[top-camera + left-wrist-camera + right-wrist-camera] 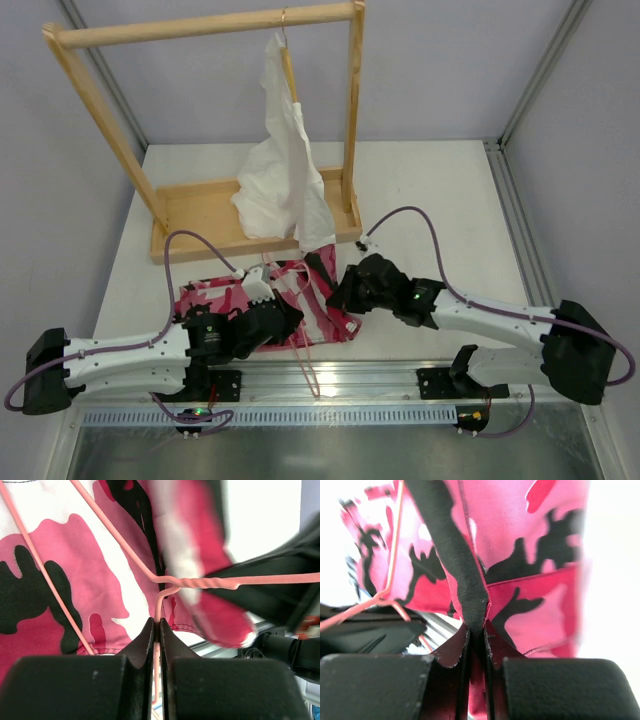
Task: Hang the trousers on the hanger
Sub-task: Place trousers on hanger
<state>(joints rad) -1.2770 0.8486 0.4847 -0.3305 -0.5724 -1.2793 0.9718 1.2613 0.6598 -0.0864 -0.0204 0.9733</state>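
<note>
The camouflage trousers [215, 298] lie on the table in front of the wooden rack. They also fill the left wrist view [60, 580] and the right wrist view [520, 555]. The thin pink wire hanger [300, 310] lies over them; its twisted neck shows in the left wrist view [200, 582]. My left gripper [157, 625] is shut on the hanger's wire near the hook. My right gripper [476, 630] is shut on a fold of the trousers and holds their right end lifted [325, 265].
A wooden rack [205, 215] with a tray base stands at the back. A white garment [285, 175] hangs from it on a tan wooden hanger. A metal rail [330, 380] runs along the near table edge between the arm bases.
</note>
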